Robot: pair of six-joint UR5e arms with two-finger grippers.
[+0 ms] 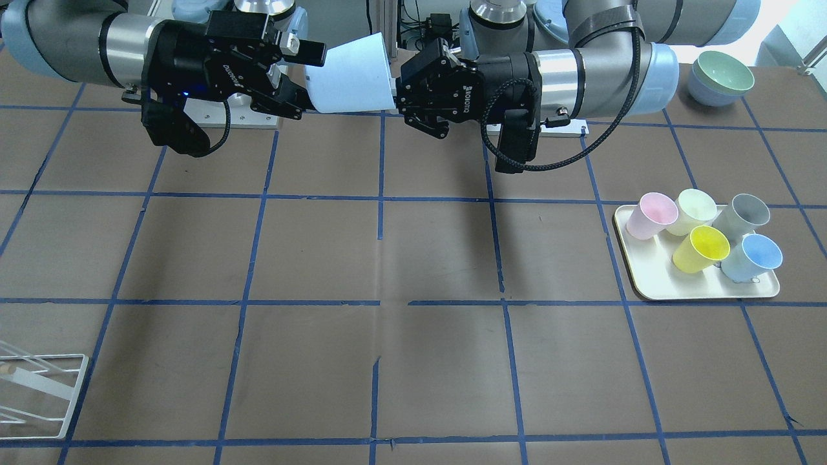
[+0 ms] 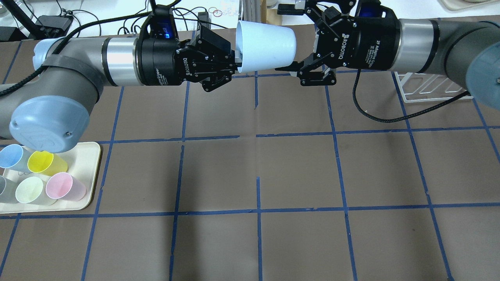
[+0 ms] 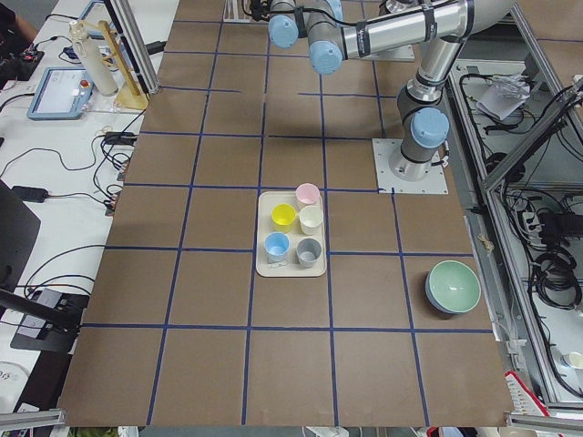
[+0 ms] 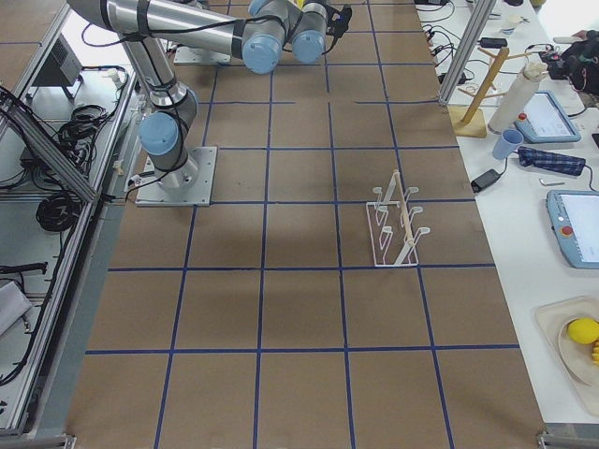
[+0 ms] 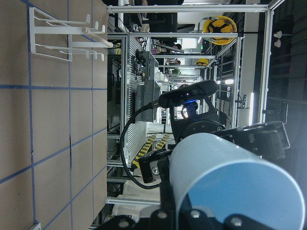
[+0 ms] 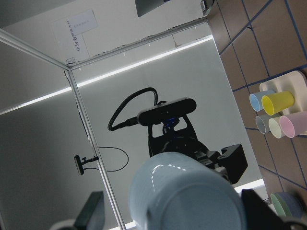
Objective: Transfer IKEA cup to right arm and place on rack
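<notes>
IKEA cup (image 1: 352, 74) between wide-open right fingers (image 1: 307, 53)

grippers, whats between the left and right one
The IKEA cup, sideways in mid-air: the left gripper is shut on its rim, the right gripper has open fingers around its base. The overhead view shows it.

Cropped, covered or too small to read

The white wire-frame dish rack (image 1: 40, 392) runs off the front-facing view's left edge; overhead, the right arm (image 2: 429, 39) covers part of it. The cream tray (image 2: 84, 156) and a grey cup (image 2: 2, 190) are cut by the overhead view's left edge. Both wrist views crop the pale sky-blue tapered plastic cup (image 5: 230, 187) at the bottom edge. In the side views the left gripper (image 2: 236, 59) and right gripper (image 2: 293, 39) are too small to read.
</notes>
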